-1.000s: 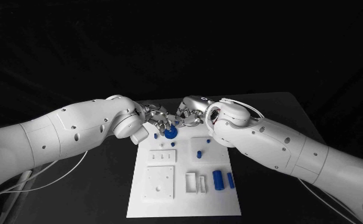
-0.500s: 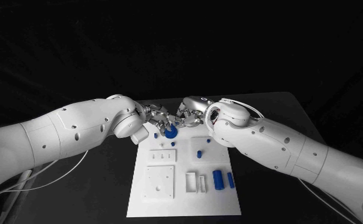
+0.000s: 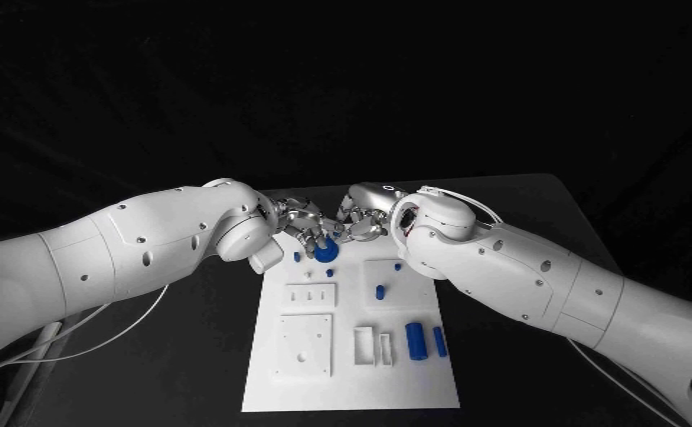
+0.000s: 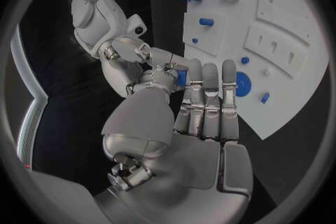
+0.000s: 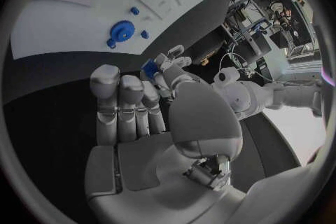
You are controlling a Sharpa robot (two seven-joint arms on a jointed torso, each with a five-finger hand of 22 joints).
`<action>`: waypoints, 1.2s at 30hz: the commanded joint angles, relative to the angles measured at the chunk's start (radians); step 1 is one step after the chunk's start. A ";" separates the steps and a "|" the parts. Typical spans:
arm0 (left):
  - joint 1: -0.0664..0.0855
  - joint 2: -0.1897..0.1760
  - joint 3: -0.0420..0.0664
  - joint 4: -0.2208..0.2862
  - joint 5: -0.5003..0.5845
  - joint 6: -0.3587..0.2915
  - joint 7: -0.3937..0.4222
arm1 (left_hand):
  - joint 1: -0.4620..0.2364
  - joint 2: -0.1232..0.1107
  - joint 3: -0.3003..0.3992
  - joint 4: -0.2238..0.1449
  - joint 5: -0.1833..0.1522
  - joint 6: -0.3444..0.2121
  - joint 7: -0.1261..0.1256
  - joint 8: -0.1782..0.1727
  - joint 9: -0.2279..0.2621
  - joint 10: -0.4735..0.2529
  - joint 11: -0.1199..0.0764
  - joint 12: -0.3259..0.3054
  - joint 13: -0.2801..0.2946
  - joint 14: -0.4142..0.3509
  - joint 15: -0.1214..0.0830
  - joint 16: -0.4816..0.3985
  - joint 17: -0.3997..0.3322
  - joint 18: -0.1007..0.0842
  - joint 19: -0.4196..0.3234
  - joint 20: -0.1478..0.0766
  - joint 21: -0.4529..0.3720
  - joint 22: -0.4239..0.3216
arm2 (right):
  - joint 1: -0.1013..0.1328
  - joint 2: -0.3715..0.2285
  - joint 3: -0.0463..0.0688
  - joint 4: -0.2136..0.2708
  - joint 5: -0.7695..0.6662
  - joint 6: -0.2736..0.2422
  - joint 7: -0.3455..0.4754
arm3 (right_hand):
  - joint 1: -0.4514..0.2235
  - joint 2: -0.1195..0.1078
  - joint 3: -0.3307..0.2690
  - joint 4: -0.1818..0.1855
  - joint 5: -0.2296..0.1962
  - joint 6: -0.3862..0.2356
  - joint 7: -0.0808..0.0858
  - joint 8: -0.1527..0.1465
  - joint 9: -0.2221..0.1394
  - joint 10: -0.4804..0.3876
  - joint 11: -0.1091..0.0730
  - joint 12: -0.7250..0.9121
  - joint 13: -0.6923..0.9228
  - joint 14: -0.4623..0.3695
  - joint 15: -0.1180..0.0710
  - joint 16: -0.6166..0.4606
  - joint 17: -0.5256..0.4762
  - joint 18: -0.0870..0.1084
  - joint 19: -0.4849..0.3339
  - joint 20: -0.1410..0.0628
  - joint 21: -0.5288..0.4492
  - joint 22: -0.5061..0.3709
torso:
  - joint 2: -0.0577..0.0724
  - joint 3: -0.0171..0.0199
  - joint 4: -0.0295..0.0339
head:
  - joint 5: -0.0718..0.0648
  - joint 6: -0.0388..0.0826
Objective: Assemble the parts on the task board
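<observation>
A small blue part is sitting between the fingertips of both robot hands, above the far end of the white task board. The left robot hand is pinching it, as the right wrist view shows; the right robot hand is meeting it from the other side, touching the same piece. A blue gear is lying on the board just below them, beside small blue pegs. Two blue cylinders are resting nearer the robot. The board is lying on the black tabletop.

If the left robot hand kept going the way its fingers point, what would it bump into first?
Probably the blue gear: the left robot hand points down towards it closely above the task board, a small blue part between the two hands. Depth is unclear.
</observation>
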 commanded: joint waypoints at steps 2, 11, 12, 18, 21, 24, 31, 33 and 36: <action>-0.002 0.006 0.000 -0.001 0.006 0.023 0.017 | -0.022 -0.001 0.149 -0.133 0.008 -0.005 0.003 0.015 0.092 0.006 -0.004 -0.005 0.000 0.000 -0.004 -0.004 0.002 0.011 -0.012 0.002 0.010 0.009 | 0.000 -0.001 0.000 -0.003 -0.008 0.005 0.002 | 0.000 0.002 -0.003 0.004 0.006 -0.004 0.004 0.004 0.000 -0.011 0.001 -0.008 -0.004 0.002 -0.004 -0.007 -0.002 -0.012 0.056 -0.008 -0.005 0.080 | 0.001 -0.0004 -0.0010 | -0.001 -0.002; -0.004 0.006 0.000 -0.006 0.008 0.008 0.012 | -0.067 -0.009 0.191 -0.169 0.048 0.013 -0.005 0.029 0.125 0.024 -0.011 -0.002 0.002 0.015 -0.011 0.000 0.007 0.016 -0.011 -0.003 0.030 0.027 | 0.000 -0.006 -0.001 -0.017 0.001 -0.022 0.009 | -0.015 -0.029 -0.035 0.025 0.018 -0.118 0.037 0.004 -0.004 -0.045 0.020 -0.050 -0.037 -0.002 0.011 -0.025 -0.018 0.000 0.053 0.004 -0.030 0.074 | -0.001 0.0003 0.0008 | 0.000 -0.006; -0.004 0.006 0.000 -0.006 0.008 0.007 0.010 | -0.070 -0.011 0.192 -0.171 0.058 0.015 -0.006 0.031 0.128 0.027 -0.012 -0.001 0.002 0.017 -0.012 0.002 0.007 0.016 -0.009 -0.004 0.031 0.028 | 0.000 -0.007 -0.001 -0.019 0.003 -0.026 0.010 | -0.013 -0.031 -0.046 0.030 0.015 -0.133 0.041 0.004 -0.004 -0.048 0.022 -0.053 -0.041 -0.003 0.013 -0.027 -0.020 0.003 0.053 0.008 -0.033 0.073 | -0.001 0.0004 0.0007 | 0.001 -0.007; -0.004 0.006 0.000 -0.007 -0.012 -0.004 -0.010 | -0.085 -0.023 0.201 -0.181 0.110 0.026 -0.011 0.043 0.145 0.041 -0.018 0.001 0.004 0.029 -0.019 0.008 0.012 0.018 -0.001 -0.010 0.040 0.034 | -0.002 -0.020 -0.002 -0.021 0.011 -0.054 0.018 | 0.007 -0.046 -0.121 0.050 0.047 -0.320 0.060 -0.001 -0.012 -0.060 0.036 -0.058 -0.056 -0.005 0.024 -0.032 -0.026 0.017 0.053 0.020 -0.047 0.072 | -0.002 0.0008 0.0010 | 0.003 -0.007; -0.004 0.004 0.000 -0.007 -0.027 -0.015 -0.025 | -0.095 -0.028 0.209 -0.187 0.130 0.033 -0.014 0.045 0.153 0.051 -0.021 0.000 0.005 0.038 -0.023 0.011 0.014 0.018 0.003 -0.015 0.048 0.039 | -0.004 -0.035 -0.003 -0.021 0.025 -0.054 0.039 | 0.029 -0.045 -0.172 0.061 0.061 -0.349 0.062 -0.003 -0.013 -0.062 0.039 -0.055 -0.061 -0.006 0.025 -0.030 -0.027 0.022 0.054 0.024 -0.049 0.074 | -0.002 0.0012 0.0006 | 0.005 -0.008; -0.004 0.003 0.000 -0.007 -0.054 -0.028 -0.046 | -0.105 -0.034 0.215 -0.193 0.152 0.040 -0.017 0.047 0.160 0.059 -0.025 0.002 0.007 0.045 -0.027 0.014 0.016 0.019 0.007 -0.018 0.054 0.043 | -0.008 -0.058 -0.003 -0.020 0.043 -0.055 0.068 | 0.041 -0.039 -0.165 0.054 0.091 -0.351 0.064 -0.004 -0.013 -0.063 0.038 -0.054 -0.062 -0.006 0.025 -0.032 -0.028 0.022 0.054 0.024 -0.048 0.075 | -0.002 0.0009 0.0001 | 0.007 -0.009; -0.004 -0.006 0.000 0.003 -0.152 -0.046 -0.114 | -0.155 -0.040 0.244 -0.233 0.232 0.050 -0.026 0.062 0.210 0.087 -0.036 0.001 0.012 0.073 -0.039 0.017 0.024 0.022 0.020 -0.032 0.079 0.058 | -0.025 -0.125 -0.003 -0.015 0.083 -0.073 0.106 | 0.045 -0.038 -0.153 0.039 0.125 -0.337 0.063 -0.004 -0.013 -0.063 0.036 -0.052 -0.065 -0.006 0.024 -0.030 -0.027 0.023 0.054 0.023 -0.049 0.077 | -0.001 0.0001 -0.0019 | 0.017 -0.013; -0.004 -0.008 0.000 0.007 -0.175 -0.050 -0.133 | -0.164 -0.039 0.247 -0.244 0.242 0.057 -0.028 0.058 0.218 0.094 -0.038 0.002 0.015 0.079 -0.042 0.017 0.027 0.022 0.022 -0.034 0.084 0.061 | -0.031 -0.146 -0.003 -0.014 0.094 -0.090 0.111 | 0.039 -0.038 -0.144 0.035 0.131 -0.325 0.062 -0.003 -0.012 -0.062 0.035 -0.051 -0.067 -0.005 0.024 -0.029 -0.025 0.023 0.055 0.023 -0.047 0.078 | -0.001 0.0007 -0.0018 | 0.020 -0.015; -0.004 -0.010 -0.001 0.010 -0.199 -0.051 -0.161 | -0.170 -0.039 0.249 -0.251 0.246 0.064 -0.030 0.054 0.224 0.101 -0.040 0.002 0.017 0.085 -0.044 0.016 0.029 0.023 0.026 -0.036 0.087 0.062 | -0.035 -0.171 -0.002 -0.020 0.121 -0.123 0.116 | 0.033 -0.041 -0.125 0.029 0.139 -0.304 0.061 -0.002 -0.012 -0.060 0.034 -0.050 -0.070 -0.004 0.023 -0.029 -0.024 0.022 0.055 0.022 -0.046 0.079 | -0.003 0.0024 -0.0022 | 0.023 -0.019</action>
